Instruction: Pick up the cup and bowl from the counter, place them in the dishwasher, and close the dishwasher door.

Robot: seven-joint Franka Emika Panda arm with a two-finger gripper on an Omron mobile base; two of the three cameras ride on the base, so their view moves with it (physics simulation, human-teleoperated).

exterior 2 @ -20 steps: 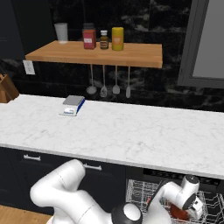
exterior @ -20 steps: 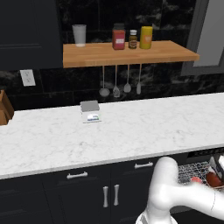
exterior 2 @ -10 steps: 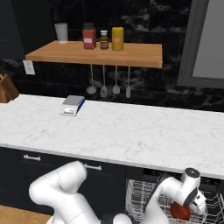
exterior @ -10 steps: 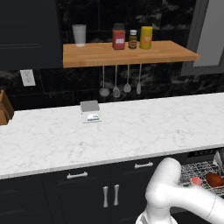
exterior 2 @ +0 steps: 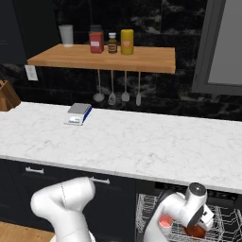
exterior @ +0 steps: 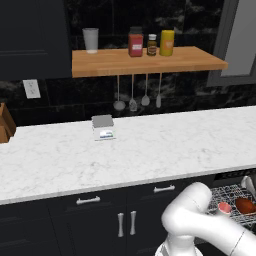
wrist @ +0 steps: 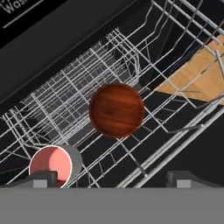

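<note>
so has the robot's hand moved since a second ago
Yes. In the right base view the pincer has lifted off the brown bowl, which lies in the dishwasher's rack; it is open.

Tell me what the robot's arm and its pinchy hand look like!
The arm is glossy white, made of fat rounded tubes like bent sausages. A round joint near the hand wears a dark cap. The gripper ends in two small dark, blocky fingertips. I can't see any cables or writing on it.

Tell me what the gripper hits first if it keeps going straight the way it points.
Most likely the brown bowl sitting in the dishwasher rack, centered ahead of the open gripper; the cup lies off to one side. Depth is uncertain.
</note>
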